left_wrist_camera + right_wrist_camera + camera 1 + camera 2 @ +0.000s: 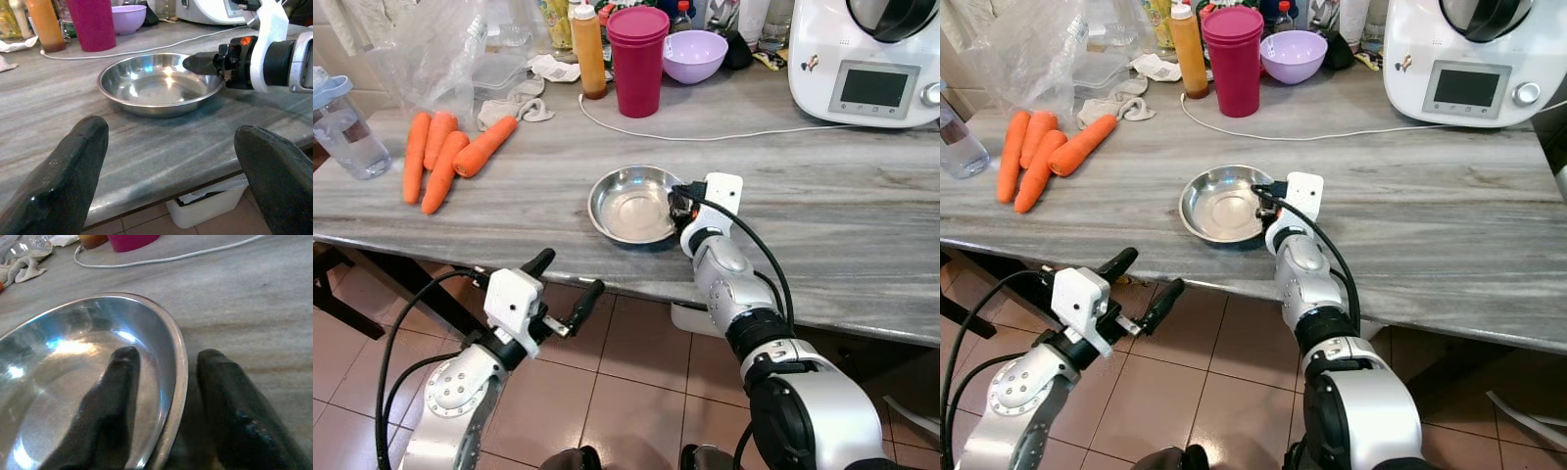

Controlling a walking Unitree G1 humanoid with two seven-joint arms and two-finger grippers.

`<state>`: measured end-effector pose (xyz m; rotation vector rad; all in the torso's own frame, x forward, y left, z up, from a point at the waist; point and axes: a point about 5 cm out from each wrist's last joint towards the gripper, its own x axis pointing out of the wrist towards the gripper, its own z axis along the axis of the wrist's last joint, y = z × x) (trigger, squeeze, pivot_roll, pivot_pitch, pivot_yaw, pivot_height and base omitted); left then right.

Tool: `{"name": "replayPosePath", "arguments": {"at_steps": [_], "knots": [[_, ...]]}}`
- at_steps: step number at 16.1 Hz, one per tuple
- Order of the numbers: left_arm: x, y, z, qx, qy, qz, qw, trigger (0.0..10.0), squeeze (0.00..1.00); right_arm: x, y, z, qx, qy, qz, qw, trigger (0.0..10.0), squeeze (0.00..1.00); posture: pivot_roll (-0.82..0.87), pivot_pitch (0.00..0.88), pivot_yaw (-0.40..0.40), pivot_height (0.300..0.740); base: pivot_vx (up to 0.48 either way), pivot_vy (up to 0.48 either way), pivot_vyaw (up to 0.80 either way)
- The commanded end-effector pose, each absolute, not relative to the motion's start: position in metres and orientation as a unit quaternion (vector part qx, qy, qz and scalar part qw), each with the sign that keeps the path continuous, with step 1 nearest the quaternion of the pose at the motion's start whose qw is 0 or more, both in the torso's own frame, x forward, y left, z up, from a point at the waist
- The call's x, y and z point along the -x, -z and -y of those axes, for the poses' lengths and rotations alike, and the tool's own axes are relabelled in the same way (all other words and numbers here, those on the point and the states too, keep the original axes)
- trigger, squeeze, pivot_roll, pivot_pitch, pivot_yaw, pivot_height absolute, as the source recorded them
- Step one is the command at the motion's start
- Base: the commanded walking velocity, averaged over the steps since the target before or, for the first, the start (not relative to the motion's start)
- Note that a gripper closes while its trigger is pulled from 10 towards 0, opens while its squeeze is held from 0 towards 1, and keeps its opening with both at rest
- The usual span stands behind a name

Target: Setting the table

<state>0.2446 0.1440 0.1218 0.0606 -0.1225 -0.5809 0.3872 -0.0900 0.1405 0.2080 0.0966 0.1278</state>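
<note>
Straddling steel bowl point(631, 204) rim, right hand point(168, 396), one finger inside.

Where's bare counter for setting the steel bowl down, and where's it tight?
Bare marble: the wide stretch right of the steel bowl, in front of the white appliance, and the strip between the bowl and the carrots. Crowded: the back edge, with the magenta cup, purple bowl and white cable. The right gripper straddles the bowl's rim.
</note>
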Motion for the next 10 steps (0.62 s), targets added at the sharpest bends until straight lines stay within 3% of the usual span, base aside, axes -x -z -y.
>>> {"name": "replayPosePath", "arguments": {"at_steps": [1,6,10], "knots": [[-0.244,-0.121,-0.143,-0.031,0.291,0.054,0.955,10.0,0.00,-0.387,-0.141,0.084,-0.096,-0.075,-0.048,0.991,10.0,1.00,-0.05,0.145,0.060,0.740,0.000,0.000,0.00],[-0.245,-0.123,-0.141,-0.032,0.292,0.059,0.954,10.0,0.00,-0.389,-0.156,0.088,-0.119,-0.080,0.004,0.990,10.0,1.00,-0.06,0.142,0.066,0.740,0.000,0.000,0.00],[-0.247,-0.127,-0.138,-0.029,0.291,0.065,0.954,10.0,0.00,-0.382,-0.179,0.107,-0.068,-0.056,0.109,0.990,10.0,1.00,-0.06,0.138,0.066,0.740,0.000,0.000,0.00]]}}
